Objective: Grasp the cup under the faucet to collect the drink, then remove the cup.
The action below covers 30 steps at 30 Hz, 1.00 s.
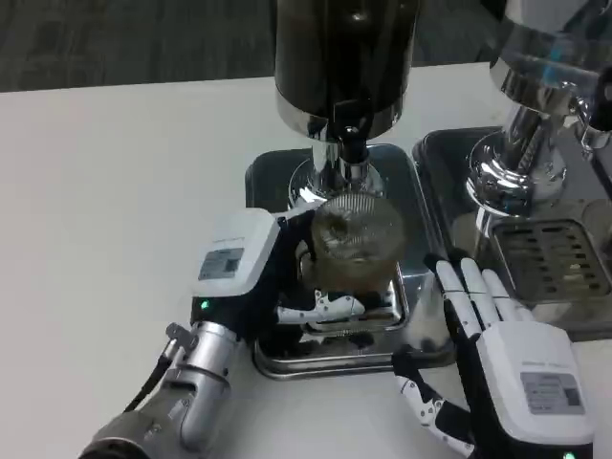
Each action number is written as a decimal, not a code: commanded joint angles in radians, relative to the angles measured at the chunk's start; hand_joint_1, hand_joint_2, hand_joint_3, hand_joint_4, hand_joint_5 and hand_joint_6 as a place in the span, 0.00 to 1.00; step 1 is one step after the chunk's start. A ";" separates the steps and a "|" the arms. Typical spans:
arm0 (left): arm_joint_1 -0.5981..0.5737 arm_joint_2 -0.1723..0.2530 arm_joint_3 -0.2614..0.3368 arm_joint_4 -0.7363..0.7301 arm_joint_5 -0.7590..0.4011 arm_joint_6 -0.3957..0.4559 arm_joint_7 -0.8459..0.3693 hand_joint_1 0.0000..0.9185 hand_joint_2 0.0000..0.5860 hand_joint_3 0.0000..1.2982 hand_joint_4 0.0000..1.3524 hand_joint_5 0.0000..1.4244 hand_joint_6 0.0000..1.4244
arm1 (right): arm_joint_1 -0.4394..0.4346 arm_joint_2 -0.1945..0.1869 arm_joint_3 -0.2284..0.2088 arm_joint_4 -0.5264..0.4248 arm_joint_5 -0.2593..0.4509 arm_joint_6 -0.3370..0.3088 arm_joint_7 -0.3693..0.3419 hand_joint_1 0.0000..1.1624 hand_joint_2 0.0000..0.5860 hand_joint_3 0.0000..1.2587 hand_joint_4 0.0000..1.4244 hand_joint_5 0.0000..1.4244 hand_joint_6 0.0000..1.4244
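Left hand (251, 273) holds the cup (356, 241) under the faucet (353, 145); right hand (497, 349) flat, fingers apart, empty. Center the rim below the spout and keep it level.

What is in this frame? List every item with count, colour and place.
Cup: one, clear ribbed, under the faucet, over the drip tray, held by the left hand.
Dispenser: one, dark with chrome base, centre back.
Faucet: one, black, at the dispenser's front.
Drip tray: one, silver, below the dispenser.
Second dispenser: one, chrome, right back, on its own tray.
Table: one, white.
Left hand: white and black, grips the cup.
Right hand: white and black, fingers apart, right of the drip tray.
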State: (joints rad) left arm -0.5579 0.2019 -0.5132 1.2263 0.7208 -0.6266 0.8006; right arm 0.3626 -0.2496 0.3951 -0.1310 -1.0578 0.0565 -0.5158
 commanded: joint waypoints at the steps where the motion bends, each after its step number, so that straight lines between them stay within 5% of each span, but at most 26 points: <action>1: 0.017 0.022 0.002 -0.002 -0.005 -0.013 -0.002 0.35 0.08 0.29 0.39 0.67 0.80 | 0.000 -0.006 -0.003 -0.010 0.006 -0.005 -0.007 0.43 0.68 0.06 0.02 0.05 0.17; 16: 0.069 0.109 0.103 -0.107 -0.071 -0.128 0.048 0.04 0.05 0.16 0.19 0.46 0.53 | -0.010 -0.009 -0.014 0.002 0.027 -0.014 -0.007 0.42 0.67 0.06 0.02 0.05 0.17; 23: 0.137 0.174 0.185 -0.200 -0.157 -0.195 -0.038 0.00 0.00 0.05 0.01 0.27 0.25 | -0.024 -0.017 -0.036 0.011 0.066 -0.028 -0.002 0.41 0.63 0.05 0.01 0.04 0.17; 30: 0.206 0.229 0.286 -0.386 -0.320 -0.315 -0.262 0.00 0.00 0.00 0.00 0.12 0.04 | -0.043 -0.023 -0.060 0.034 0.134 -0.050 0.003 0.40 0.62 0.04 0.00 0.04 0.16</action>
State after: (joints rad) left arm -0.3767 0.4126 -0.2647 0.9093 0.4701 -0.9059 0.6251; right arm 0.3275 -0.2666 0.3522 -0.1133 -0.9483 0.0272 -0.5153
